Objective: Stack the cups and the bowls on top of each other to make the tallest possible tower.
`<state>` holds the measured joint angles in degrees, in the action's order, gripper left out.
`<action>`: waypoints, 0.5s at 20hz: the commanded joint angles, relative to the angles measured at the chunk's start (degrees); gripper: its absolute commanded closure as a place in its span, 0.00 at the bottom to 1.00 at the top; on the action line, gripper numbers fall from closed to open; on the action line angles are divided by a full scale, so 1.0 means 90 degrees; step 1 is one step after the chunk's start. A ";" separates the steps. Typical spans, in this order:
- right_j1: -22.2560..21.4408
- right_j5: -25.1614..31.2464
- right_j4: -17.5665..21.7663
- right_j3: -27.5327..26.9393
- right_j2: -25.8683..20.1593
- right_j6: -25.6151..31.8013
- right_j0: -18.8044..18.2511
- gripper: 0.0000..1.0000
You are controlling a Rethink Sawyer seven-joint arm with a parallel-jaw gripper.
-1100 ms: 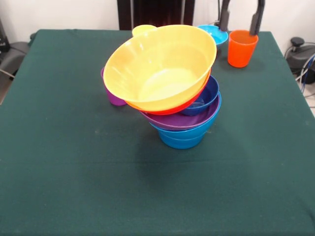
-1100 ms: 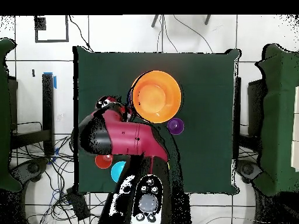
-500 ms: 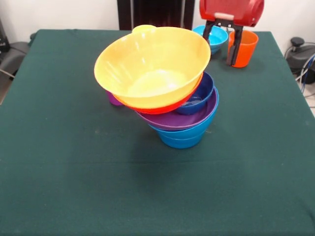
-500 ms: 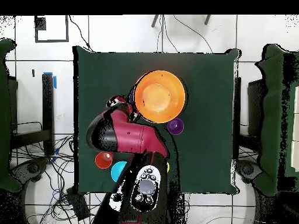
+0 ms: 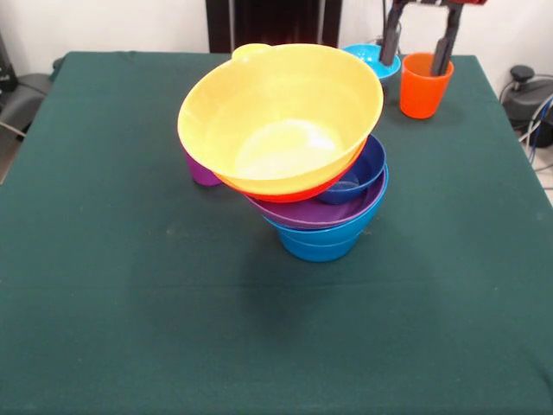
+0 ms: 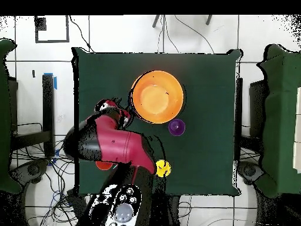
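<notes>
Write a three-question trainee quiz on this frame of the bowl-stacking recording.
1. True or false: the large yellow bowl sits level on the tower.
2. Which cup stands behind the end effector? A purple, B orange, C yellow.
3. Fill in: the bowl at the tower's base is ____.

Key: 1 false, it tilts. 2 B, the orange cup; the purple cup stands behind the tower. 3 blue.
</notes>
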<state>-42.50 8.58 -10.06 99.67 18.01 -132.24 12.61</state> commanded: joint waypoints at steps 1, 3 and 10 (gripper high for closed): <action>-0.0132 0.1084 -0.0374 -0.0088 0.0265 -0.1274 0.0451 0.00; -0.0135 0.1189 -0.0462 -0.0104 0.0364 -0.1321 0.0604 0.00; 0.0171 0.0862 -0.0836 -0.0041 0.0415 -0.1423 0.0840 0.00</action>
<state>-44.69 12.39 -14.99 99.54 22.90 -132.29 19.28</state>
